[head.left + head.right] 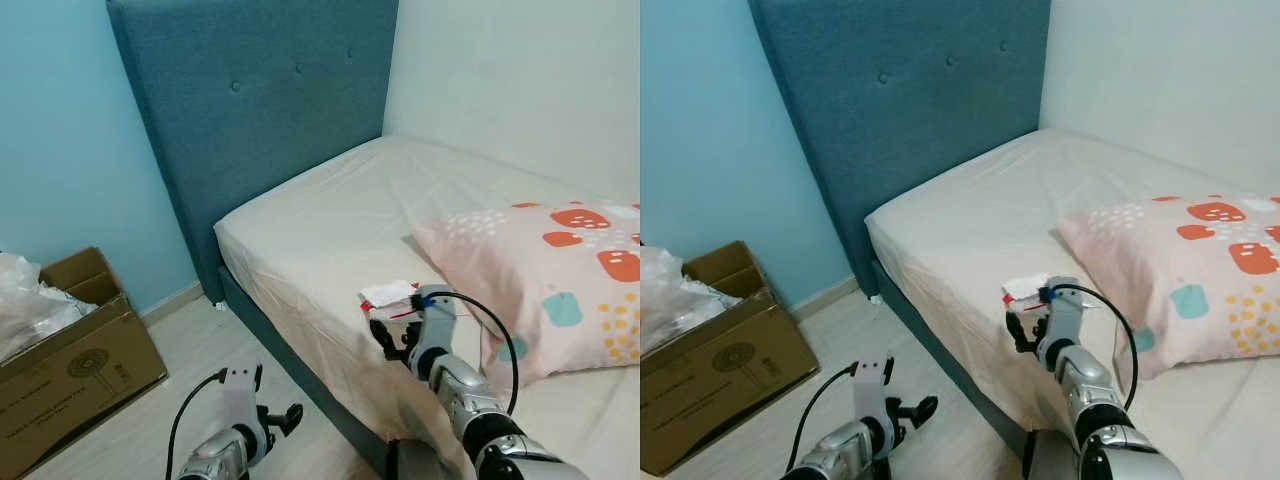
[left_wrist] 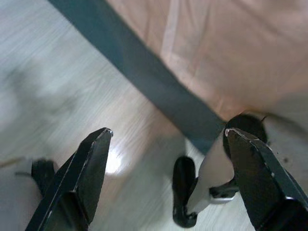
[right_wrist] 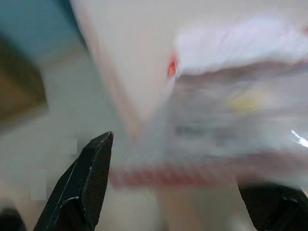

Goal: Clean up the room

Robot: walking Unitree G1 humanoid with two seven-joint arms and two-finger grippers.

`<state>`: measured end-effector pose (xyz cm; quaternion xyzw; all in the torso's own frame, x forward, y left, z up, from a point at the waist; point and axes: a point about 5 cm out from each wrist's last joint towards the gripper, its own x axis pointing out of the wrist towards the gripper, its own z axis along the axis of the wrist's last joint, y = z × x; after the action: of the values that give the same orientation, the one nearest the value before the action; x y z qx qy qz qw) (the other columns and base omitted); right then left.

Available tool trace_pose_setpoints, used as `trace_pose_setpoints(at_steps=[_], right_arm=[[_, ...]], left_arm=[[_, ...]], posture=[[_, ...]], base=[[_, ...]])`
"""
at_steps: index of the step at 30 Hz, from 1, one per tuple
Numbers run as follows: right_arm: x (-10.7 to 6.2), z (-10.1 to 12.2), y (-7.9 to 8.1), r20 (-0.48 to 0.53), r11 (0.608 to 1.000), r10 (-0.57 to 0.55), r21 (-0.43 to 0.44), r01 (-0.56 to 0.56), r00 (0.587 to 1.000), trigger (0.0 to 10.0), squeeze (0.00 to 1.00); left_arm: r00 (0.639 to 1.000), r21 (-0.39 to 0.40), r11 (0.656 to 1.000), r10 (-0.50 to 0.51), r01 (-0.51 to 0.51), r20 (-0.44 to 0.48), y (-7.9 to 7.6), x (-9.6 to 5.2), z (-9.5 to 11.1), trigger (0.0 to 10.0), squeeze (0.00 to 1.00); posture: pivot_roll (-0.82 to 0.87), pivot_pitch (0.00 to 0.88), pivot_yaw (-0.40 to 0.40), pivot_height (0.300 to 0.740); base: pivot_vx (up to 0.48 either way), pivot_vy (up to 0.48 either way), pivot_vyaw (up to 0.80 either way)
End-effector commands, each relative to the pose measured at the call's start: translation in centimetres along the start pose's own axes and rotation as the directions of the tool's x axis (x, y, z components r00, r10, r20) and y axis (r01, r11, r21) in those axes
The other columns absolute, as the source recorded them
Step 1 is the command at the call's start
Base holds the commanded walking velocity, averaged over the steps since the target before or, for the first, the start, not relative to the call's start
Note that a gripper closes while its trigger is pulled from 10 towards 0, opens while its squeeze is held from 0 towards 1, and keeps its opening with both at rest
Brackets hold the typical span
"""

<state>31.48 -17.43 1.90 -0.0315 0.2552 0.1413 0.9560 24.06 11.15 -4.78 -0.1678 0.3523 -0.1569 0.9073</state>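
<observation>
Right gripper [image 1: 385, 330]: I saw its fingers [image 3: 82, 187] parted, the wrapper lying between them.
Wrapper [image 1: 390, 296]: red-and-white packet, resting at the mattress [image 1: 330, 230] edge.
Left gripper [image 1: 275, 415]: I saw it spread wide, low over the floor [image 2: 57, 72].

You've got a teal headboard [image 1: 270, 110], cream bed sheet [image 1: 340, 220], pink pillow [image 1: 540, 280] w/ red & yellow spots, brown box [image 1: 80, 370].

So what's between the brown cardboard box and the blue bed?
Just bare pale wood floor between the brown cardboard box and the blue bed, seen in the left eye view, with the left gripper hanging lower down.
</observation>
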Motion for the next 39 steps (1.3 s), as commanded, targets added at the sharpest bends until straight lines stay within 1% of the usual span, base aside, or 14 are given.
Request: trace_pose_setpoints(at_steps=[1, 5, 7, 8, 9, 13, 14, 19, 22, 23, 26, 28, 33, 39], right_arm=[[-0.5, -3.4, 1.1, -0.200, 0.996, 0.059, -0.052, -0.070, 0.978, 10.0, 0.00], [-0.7, -4.7, 3.0, -0.259, 0.967, 0.244, -0.009, -0.255, 0.934, 10.0, 0.00], [-1.2, -5.6, 5.1, -0.299, 0.878, 0.449, -0.025, -0.477, 0.842, 10.0, 0.00], [-1.2, -5.6, 5.1, -0.299, 0.878, 0.449, -0.025, -0.477, 0.842, 10.0, 0.00], [-1.7, -5.3, 6.5, -0.269, 0.782, 0.595, -0.019, -0.622, 0.757, 10.0, 0.00], [-1.7, -4.6, 7.0, -0.213, 0.747, 0.650, 0.002, -0.665, 0.729, 10.0, 0.00], [-1.9, -2.8, 8.0, -0.091, 0.681, 0.732, 0.063, -0.729, 0.675, 10.0, 0.00], [-2.2, -2.2, 8.8, -0.071, 0.635, 0.772, 0.066, -0.770, 0.631, 10.0, 0.00], [-1.7, -1.3, 8.8, -0.011, 0.677, 0.736, 0.018, -0.736, 0.677, 10.0, 0.00], [-1.0, 0.1, 8.2, 0.060, 0.755, 0.656, -0.014, -0.656, 0.753, 10.0, 0.00], [-0.3, 1.3, 7.6, 0.118, 0.824, 0.564, -0.025, -0.566, 0.817, 10.0, 0.00], [0.8, 3.0, 5.2, 0.134, 0.954, 0.288, -0.130, -0.271, 0.948, 10.0, 0.00], [1.0, 4.3, 2.2, 0.134, 0.973, 0.016, -0.230, 0.016, 0.991, 10.0, 0.00], [0.5, 4.6, -0.6, 0.118, 0.959, -0.145, -0.228, 0.169, 0.982, 10.0, 0.00]], left_arm=[[1.000, 0.010, 1.000, 0.018, -0.017, -0.023, 0.8, -0.5, -0.6, 10.0, 0.00], [0.999, 0.013, 1.000, 0.023, -0.022, -0.033, 1.0, -0.7, -0.9, 10.0, 0.00], [0.999, 0.016, 1.000, 0.025, -0.025, -0.042, 1.2, -0.8, -1.2, 10.0, 0.00], [0.999, 0.016, 1.000, 0.025, -0.025, -0.042, 1.2, -0.8, -1.2, 10.0, 0.00], [0.999, 0.019, 0.999, 0.027, -0.026, -0.047, 1.3, -0.9, -1.3, 10.0, 0.00], [0.998, 0.020, 0.999, 0.028, -0.027, -0.049, 1.3, -0.9, -1.3, 10.0, 0.00], [0.998, 0.023, 0.999, 0.027, -0.026, -0.052, 1.4, -0.9, -1.3, 10.0, 0.00], [0.998, 0.027, 0.999, 0.025, -0.024, -0.056, 1.4, -0.9, -1.5, 10.0, 0.00], [0.998, 0.028, 0.999, 0.024, -0.022, -0.059, 1.4, -1.0, -1.6, 10.0, 0.00], [0.998, 0.028, 0.999, 0.022, -0.021, -0.062, 1.4, -1.0, -1.7, 10.0, 0.00], [0.998, 0.029, 0.999, 0.022, -0.020, -0.064, 1.4, -1.1, -1.9, 10.0, 0.00], [0.997, 0.031, 0.999, 0.021, -0.018, -0.071, 1.5, -1.2, -2.1, 10.0, 0.00], [0.997, 0.032, 0.999, 0.019, -0.017, -0.071, 1.9, -1.6, -2.5, 10.0, 0.00], [1.000, 0.029, 1.000, 0.010, -0.009, -0.021, 3.1, -2.3, -2.2, 10.0, 0.00]], posture=[[-0.03, 0.000, -0.008, 0.523], [-0.02, 0.000, -0.008, 0.523], [-0.03, 0.000, -0.009, 0.523], [-0.03, 0.000, -0.009, 0.523], [-0.03, 0.000, -0.011, 0.523], [-0.02, 0.000, -0.012, 0.523], [-0.02, 0.000, -0.009, 0.523], [-0.02, 0.000, -0.010, 0.523], [-0.02, 0.000, -0.010, 0.523], [-0.02, 0.000, -0.006, 0.523], [-0.02, 0.000, -0.003, 0.523], [-0.01, 0.000, 0.002, 0.523], [0.03, 0.000, 0.001, 0.523], [0.10, 0.064, 0.014, 0.523]], base=[[0.000, 0.000, 0.00], [0.000, 0.000, 0.00], [0.000, 0.000, 0.00], [0.000, 0.000, 0.00], [0.000, 0.000, 0.00], [0.000, 0.000, 0.00], [0.000, 0.000, 0.00], [0.000, 0.000, 0.00], [0.000, 0.000, 0.00], [0.000, 0.000, 0.00], [0.000, 0.000, 0.00], [0.000, 0.000, 0.00], [0.000, 0.000, 0.00], [0.000, 0.000, 0.00]])
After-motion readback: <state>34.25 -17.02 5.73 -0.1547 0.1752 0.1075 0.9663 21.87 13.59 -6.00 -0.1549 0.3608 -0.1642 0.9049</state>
